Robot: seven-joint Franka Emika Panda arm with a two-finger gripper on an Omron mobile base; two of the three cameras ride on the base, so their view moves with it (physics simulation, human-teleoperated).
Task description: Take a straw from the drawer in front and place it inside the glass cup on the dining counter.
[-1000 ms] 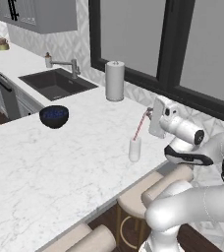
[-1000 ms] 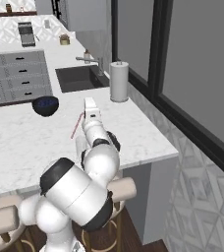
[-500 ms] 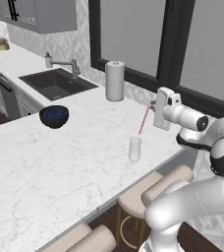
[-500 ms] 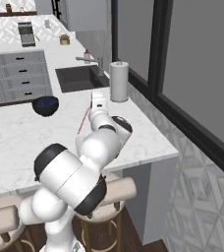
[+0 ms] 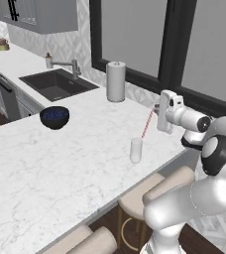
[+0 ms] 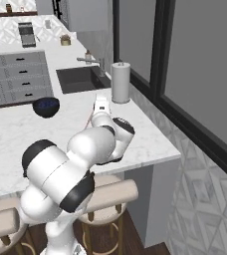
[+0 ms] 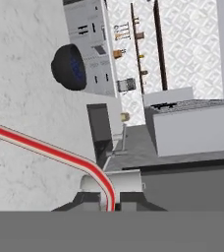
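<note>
Since a moment ago, the hand (image 5: 159, 110) has lifted up and away from the glass cup (image 5: 136, 150), and it has taken the straw (image 5: 146, 124) with it. Now the hand hangs in the air above the white marble tabletop (image 5: 45, 168), up and to the right of the cup in the left base view. Its two fingers are squeezed together on the top end of the pink-red straw. The straw slants down from the hand toward the cup, and its low end is just above the cup's rim, not inside it. The cup stands upright near the tabletop's edge, above the beige stools (image 5: 154, 191). A dark blue bowl (image 5: 54, 117) sits well apart to the left, and a tall grey-white paper towel roll (image 5: 116, 82) stands behind, by the sink (image 5: 55, 84).
</note>
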